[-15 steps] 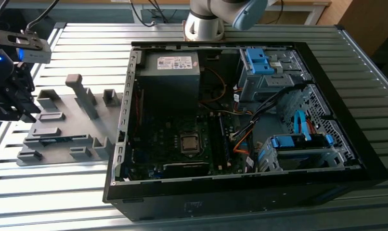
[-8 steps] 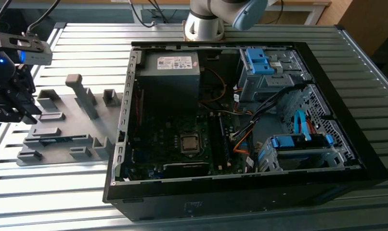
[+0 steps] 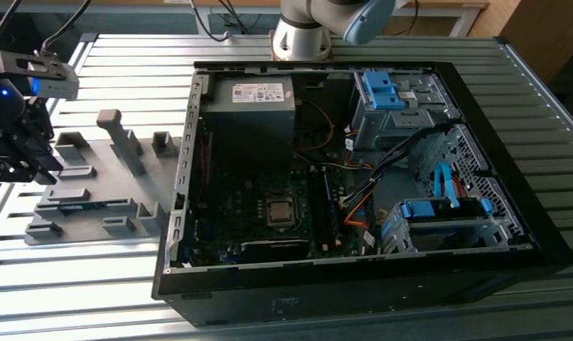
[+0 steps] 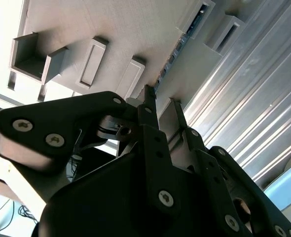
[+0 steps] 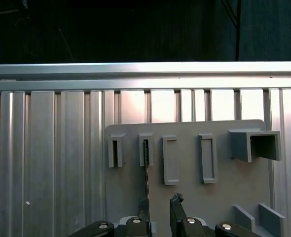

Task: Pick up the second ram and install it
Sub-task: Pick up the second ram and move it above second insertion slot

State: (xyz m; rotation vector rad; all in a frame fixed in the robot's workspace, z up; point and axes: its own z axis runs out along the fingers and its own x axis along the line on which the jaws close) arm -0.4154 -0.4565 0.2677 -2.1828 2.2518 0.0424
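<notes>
Second ram [image 5: 146, 170] is standing on its long edge in the slots of a grey holder tray [image 5: 219, 197] on the slatted counter [image 5: 47, 158], leaving its flat faces free for gripping. The pincer [image 5: 159, 203] is hovering near one end, fingers spread, pinching nothing.

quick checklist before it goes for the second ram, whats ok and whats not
1. Fingers apart: ok. The gripper shows a gap between its fingers, and nothing is held.
2. Second ram in its place: ok. It stands on edge in the holder slots of the grey tray.
3. Ram centred in the gap: not ok. In both wrist views it lines up with one finger, not the middle.
4. Finger clear of the ram's end: cannot tell.
5. Computer case open: ok. It lies on its side with the board exposed.
6. Free ram slot on the board: cannot tell.
</notes>
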